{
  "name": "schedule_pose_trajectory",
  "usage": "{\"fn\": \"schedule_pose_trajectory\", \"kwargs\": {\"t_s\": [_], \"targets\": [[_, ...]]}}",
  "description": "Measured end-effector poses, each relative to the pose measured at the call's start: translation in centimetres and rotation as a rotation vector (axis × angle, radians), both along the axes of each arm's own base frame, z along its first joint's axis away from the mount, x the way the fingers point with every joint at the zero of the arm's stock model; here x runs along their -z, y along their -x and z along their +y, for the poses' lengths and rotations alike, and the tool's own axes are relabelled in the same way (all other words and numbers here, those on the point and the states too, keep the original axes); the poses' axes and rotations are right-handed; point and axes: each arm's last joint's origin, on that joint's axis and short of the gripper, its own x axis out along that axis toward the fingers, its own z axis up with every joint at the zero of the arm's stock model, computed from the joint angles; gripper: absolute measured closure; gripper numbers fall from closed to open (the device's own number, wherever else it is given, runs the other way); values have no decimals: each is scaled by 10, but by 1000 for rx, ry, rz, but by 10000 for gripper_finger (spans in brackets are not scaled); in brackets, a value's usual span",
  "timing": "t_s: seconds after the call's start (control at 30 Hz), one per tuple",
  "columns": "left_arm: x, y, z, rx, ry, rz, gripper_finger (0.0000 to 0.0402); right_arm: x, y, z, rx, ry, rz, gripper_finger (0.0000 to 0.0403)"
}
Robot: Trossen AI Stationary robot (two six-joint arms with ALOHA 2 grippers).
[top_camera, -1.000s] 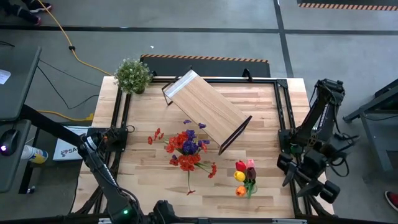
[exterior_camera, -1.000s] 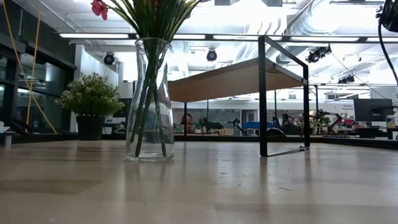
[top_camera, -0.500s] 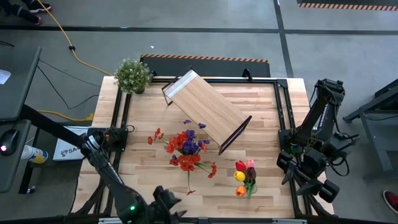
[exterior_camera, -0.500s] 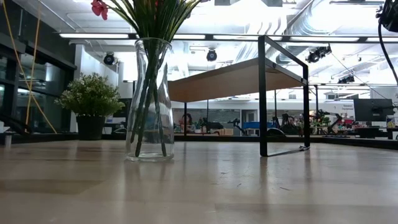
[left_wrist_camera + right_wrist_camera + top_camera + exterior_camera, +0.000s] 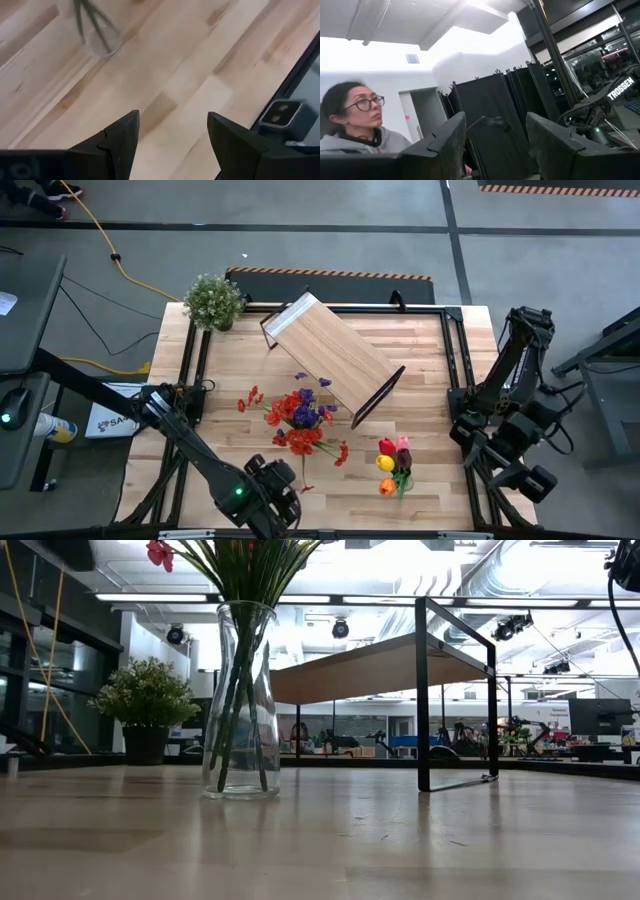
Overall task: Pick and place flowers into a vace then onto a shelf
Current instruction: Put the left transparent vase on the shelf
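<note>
A clear glass vase stands on its base on the plank table, holding red and purple flowers by their green stems. A bunch of red, yellow, orange and dark tulips is on the table at the near right. The light-wood shelf stands on its black legs, set diagonally at the table's middle. My left gripper is open and empty above the near edge, left of the vase; its wrist view shows the vase's base ahead. My right gripper is open and empty, high above the table's right edge.
A bushy green potted plant stands at the far left corner. A black frame runs along the table's sides. The right wrist view looks into the room, where a person shows. Bare tabletop lies between the vase and the tulips.
My left gripper has come in over the near edge and gone toward the far edge, closer to the vase. The vase, flowers and shelf have stayed where they were.
</note>
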Motion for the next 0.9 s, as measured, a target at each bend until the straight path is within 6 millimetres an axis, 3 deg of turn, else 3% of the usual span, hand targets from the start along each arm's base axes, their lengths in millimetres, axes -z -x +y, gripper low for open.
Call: {"fn": "schedule_pose_trajectory", "kwargs": {"t_s": [0.33, 0.73, 0.9], "targets": [[3, 36, -11, -18, -145, 30, 135, 0, -1, -1, 50, -3, 12, 203], [57, 75, -8, -133, -233, 70, 135, -1, -2, -3, 119, 5, 20, 203], [62, 76, -5, -118, -269, 75, 135, 0, -2, -4, 151, -11, 48, 203]]}}
